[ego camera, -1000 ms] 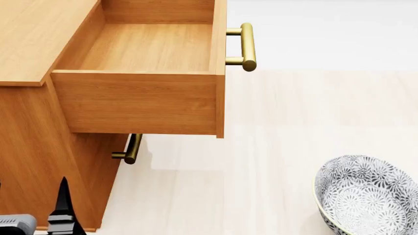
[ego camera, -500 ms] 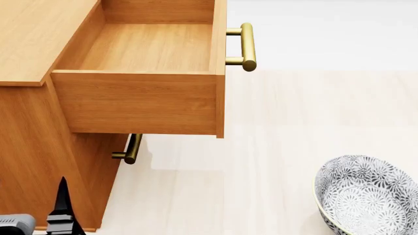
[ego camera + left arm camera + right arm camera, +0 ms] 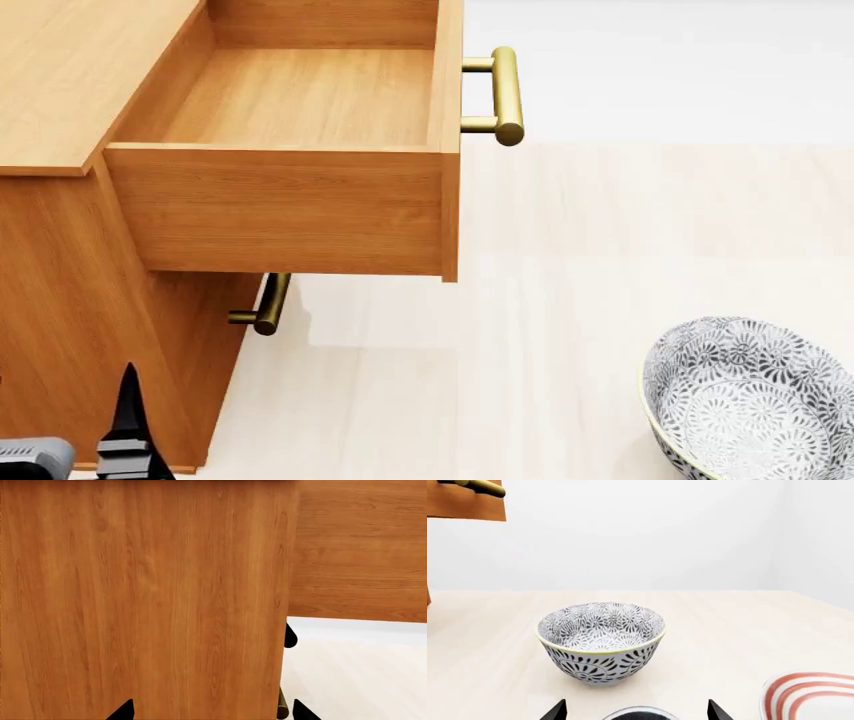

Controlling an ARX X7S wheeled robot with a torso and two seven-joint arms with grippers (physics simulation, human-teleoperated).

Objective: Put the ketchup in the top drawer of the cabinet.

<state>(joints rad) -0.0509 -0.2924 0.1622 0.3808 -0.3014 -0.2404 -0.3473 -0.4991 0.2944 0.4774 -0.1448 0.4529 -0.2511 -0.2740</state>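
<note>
Nothing has moved over the last second: the top drawer [image 3: 300, 100] stands open and empty, both pincers spread with nothing held, the ketchup nowhere clearly in view, so fetching it remains.

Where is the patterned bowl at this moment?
In the head view the patterned bowl stands upright on the pale floor at the lower right, apart from the cabinet and the open top drawer.
</note>
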